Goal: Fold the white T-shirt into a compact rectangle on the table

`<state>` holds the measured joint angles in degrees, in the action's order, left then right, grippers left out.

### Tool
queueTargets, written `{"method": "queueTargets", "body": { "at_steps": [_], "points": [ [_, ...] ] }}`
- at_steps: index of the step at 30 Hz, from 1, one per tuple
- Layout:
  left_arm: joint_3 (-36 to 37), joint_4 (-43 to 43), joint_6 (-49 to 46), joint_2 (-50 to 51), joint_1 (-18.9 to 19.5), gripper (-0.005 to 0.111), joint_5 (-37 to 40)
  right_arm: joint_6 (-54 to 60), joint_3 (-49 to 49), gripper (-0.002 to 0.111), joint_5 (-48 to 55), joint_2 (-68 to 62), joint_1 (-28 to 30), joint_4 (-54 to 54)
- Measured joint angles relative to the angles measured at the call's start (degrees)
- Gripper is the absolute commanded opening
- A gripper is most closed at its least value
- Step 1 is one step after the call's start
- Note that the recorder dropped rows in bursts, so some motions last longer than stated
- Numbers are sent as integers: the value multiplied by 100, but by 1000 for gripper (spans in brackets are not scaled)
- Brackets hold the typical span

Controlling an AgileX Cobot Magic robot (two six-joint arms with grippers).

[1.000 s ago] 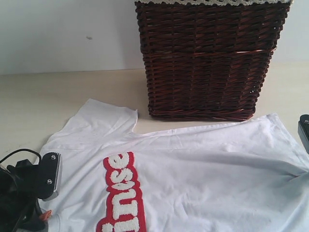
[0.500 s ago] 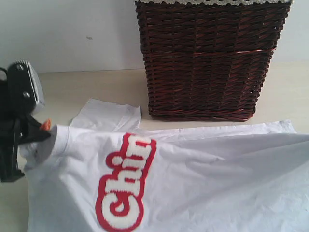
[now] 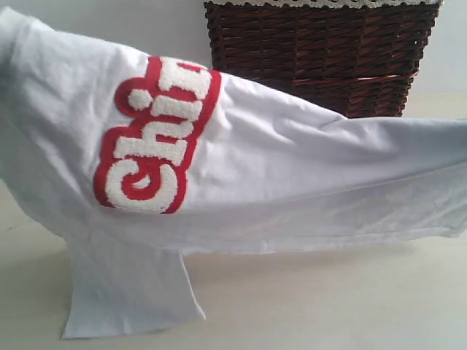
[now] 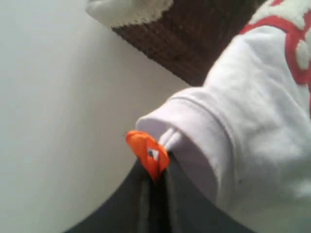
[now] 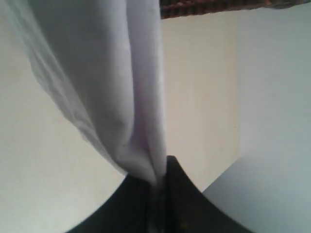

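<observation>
Above the table (image 3: pixel 328 306), the white T-shirt (image 3: pixel 292 168) hangs stretched; left gripper (image 4: pixel 154 182) pinches a hemmed edge, right gripper (image 5: pixel 158 187) clamps bunched fabric.

Before me stands a dark brown wicker basket (image 3: pixel 314 58), with a white lace trim (image 3: pixel 328 3) along its upper rim. Behind it I see a plain, pale wall (image 3: pixel 146 18). The basket rests on a matte cream-beige table (image 3: pixel 328 299). The light is soft and even, and gives only faint shadows.
</observation>
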<state>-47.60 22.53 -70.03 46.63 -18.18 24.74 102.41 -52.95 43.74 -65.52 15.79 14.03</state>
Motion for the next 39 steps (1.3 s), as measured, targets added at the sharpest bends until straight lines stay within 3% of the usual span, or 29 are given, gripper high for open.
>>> {"method": "queueTargets", "body": {
  "at_steps": [11,22,28,32,39],
  "points": [
    [-85,0,-39,-1198,0,0,397,199,0,0,194,1095,0,711],
    [-95,449,-39,-2448,0,0,1131,-418,0,0,1720,2622,0,766],
    [-94,613,-39,-3113,0,0,2124,-927,0,0,2524,3413,0,880],
    [-94,642,313,-3438,0,0,2775,-1415,0,0,2640,3772,0,1042],
    [-94,604,1262,-3727,0,0,2832,-2000,50,0,2667,4122,0,1078]
  ]
}}
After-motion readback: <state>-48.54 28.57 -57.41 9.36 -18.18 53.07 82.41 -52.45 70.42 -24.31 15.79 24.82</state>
